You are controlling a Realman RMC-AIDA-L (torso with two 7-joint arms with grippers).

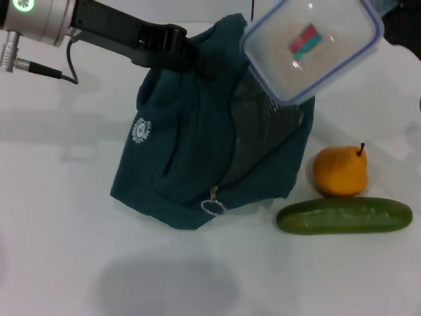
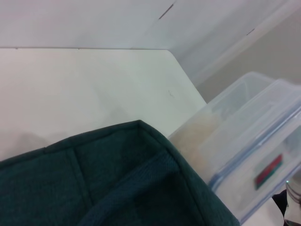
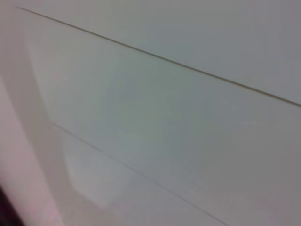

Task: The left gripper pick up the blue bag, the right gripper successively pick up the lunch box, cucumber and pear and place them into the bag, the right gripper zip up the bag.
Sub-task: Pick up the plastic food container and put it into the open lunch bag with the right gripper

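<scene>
The blue bag point(image 1: 210, 145) stands on the white table, its top edge lifted by my left gripper point(image 1: 186, 55), which is shut on the fabric. The lunch box point(image 1: 309, 46) hangs tilted in the air above the bag's open right side, its label facing up. Only a dark part of my right gripper point(image 1: 402, 24) shows, at the box's far right corner, holding it. The pear point(image 1: 339, 172) sits on the table right of the bag, with the cucumber point(image 1: 344, 216) lying in front of it. In the left wrist view the lunch box point(image 2: 247, 155) sits close beside the bag's rim point(image 2: 141, 155).
A ring zipper pull point(image 1: 212, 207) hangs at the bag's lower front. The white table point(image 1: 79, 263) stretches left of and in front of the bag. The right wrist view shows only a pale blank surface.
</scene>
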